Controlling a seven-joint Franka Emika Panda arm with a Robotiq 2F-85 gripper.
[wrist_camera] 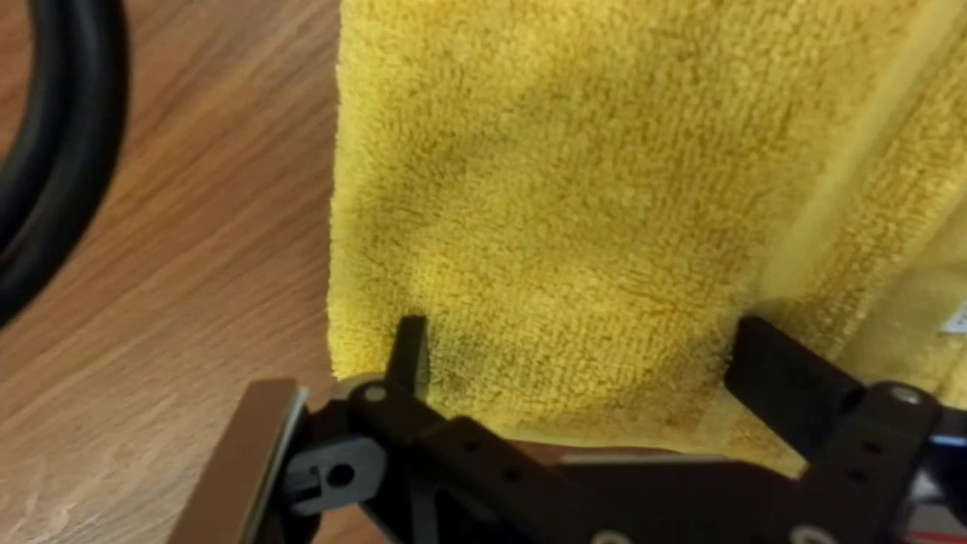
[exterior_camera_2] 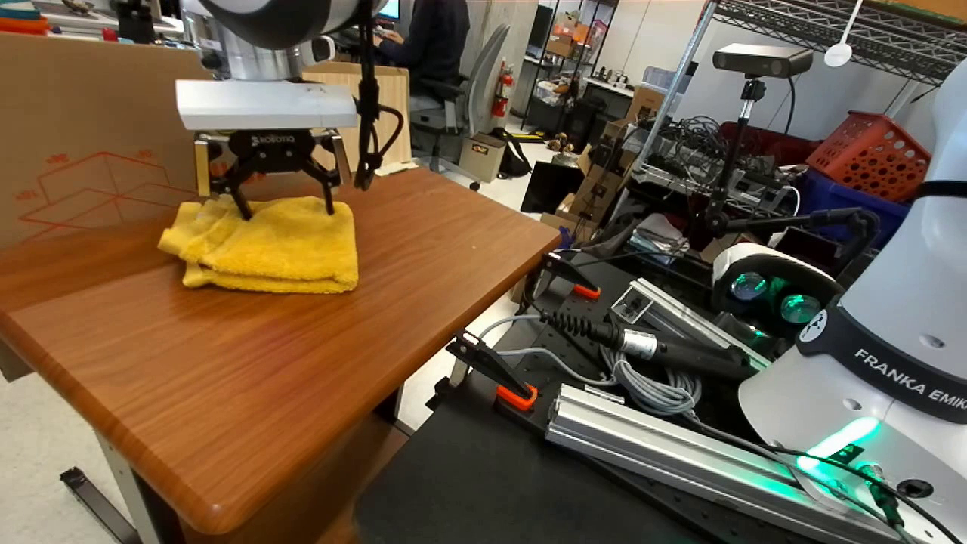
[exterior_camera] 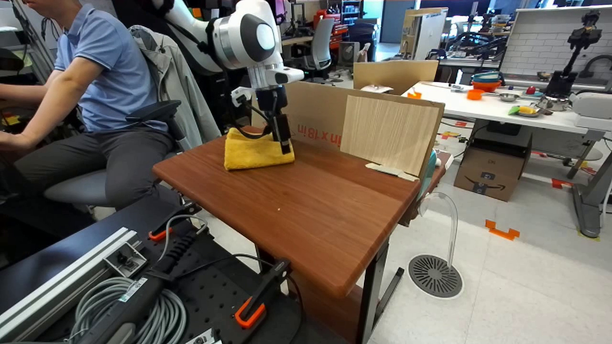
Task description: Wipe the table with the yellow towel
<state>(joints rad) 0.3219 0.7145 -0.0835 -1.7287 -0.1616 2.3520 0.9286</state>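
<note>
The yellow towel (exterior_camera_2: 279, 253) lies folded on the wood-topped table (exterior_camera_2: 302, 378). In an exterior view the towel (exterior_camera: 256, 155) sits near the table's back edge; the bare wood of the table (exterior_camera: 306, 205) stretches in front of it. My gripper (exterior_camera_2: 288, 213) points down over the towel, with its fingers spread and the tips at the cloth. Its near side shows in an exterior view (exterior_camera: 285, 147). In the wrist view the gripper (wrist_camera: 580, 323) is open with towel (wrist_camera: 566, 227) between and under the fingers. Both tips look to be touching or pressing the cloth; nothing is clamped.
A cardboard sheet (exterior_camera: 318, 112) stands along the table's back edge, with a light wood panel (exterior_camera: 389, 134) at its end. A black cart top (exterior_camera_2: 446, 468) with clamps and cables adjoins the table's side. A person (exterior_camera: 114, 95) sits near the table.
</note>
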